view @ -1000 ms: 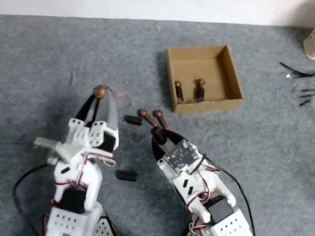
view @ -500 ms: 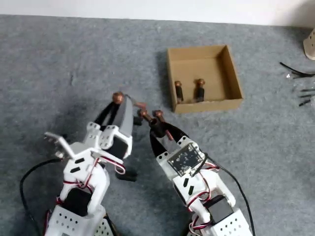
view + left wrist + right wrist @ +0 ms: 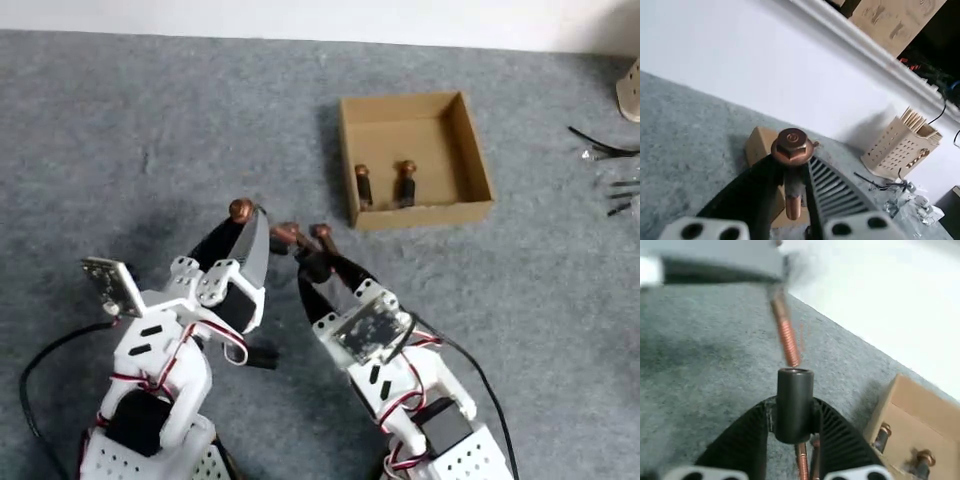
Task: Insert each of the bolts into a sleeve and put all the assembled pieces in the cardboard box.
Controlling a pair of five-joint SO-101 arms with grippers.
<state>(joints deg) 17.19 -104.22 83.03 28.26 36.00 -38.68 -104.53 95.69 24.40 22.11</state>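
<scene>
cardboard box (image 3: 420, 213) on grey bench (image 3: 120, 120), two assembled pieces (image 3: 364, 186) inside. left gripper (image 3: 243, 228) clenched on bolt (image 3: 791, 146) below head. right gripper (image 3: 794, 420) clamps sleeve (image 3: 794, 402) upright, bore up (bolt tip near its mouth). both likely stiff, light, slippery; grip sleeve mid-wall, bolt by shank.

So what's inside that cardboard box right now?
Two assembled pieces: one bolt in a black sleeve and another, by the cardboard box's near wall. The sleeves cover the bolts' shafts.
</scene>
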